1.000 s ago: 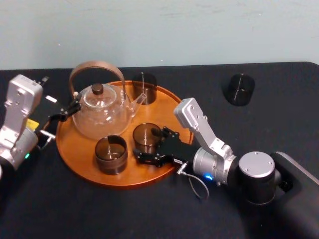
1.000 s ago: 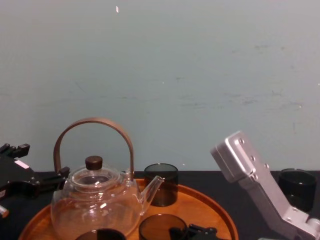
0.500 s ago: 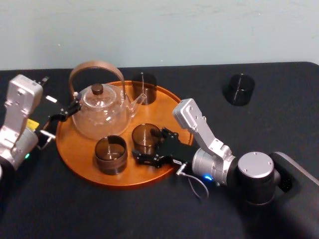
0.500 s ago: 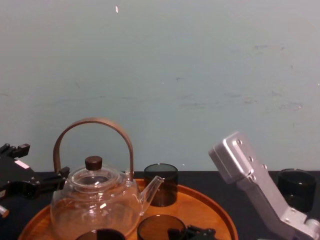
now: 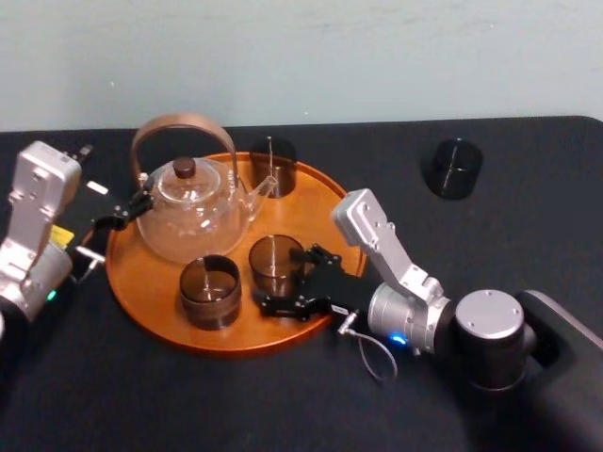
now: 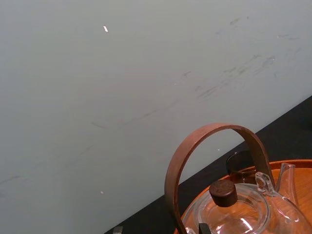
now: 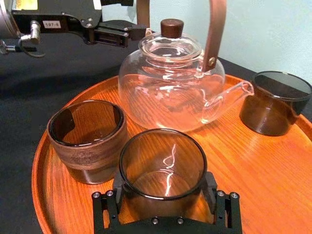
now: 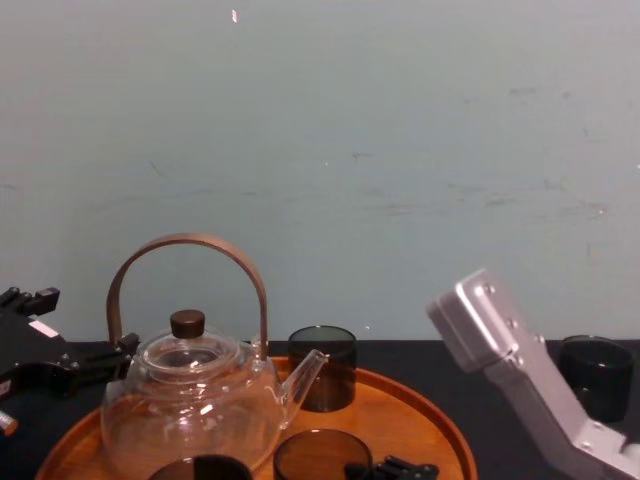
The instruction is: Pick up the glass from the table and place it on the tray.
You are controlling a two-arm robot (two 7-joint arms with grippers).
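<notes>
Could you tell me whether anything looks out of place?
Nothing spilled or tipped. One dark glass stands alone on the table, off the tray. Right gripper open at a tray glass; left gripper by the teapot.

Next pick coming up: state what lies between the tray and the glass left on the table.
Head view: bare black table only, from the tray's rim to the glass. The right gripper sits open around another glass on the tray.

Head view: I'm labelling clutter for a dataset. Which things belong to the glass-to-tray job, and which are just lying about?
Job: right end effector, open around a glass on the tray; the table; spare glass on it.
Lying about: teapot; rear tray glass; front-left tray glass; left end effector, parked by the tray's left rim.
</notes>
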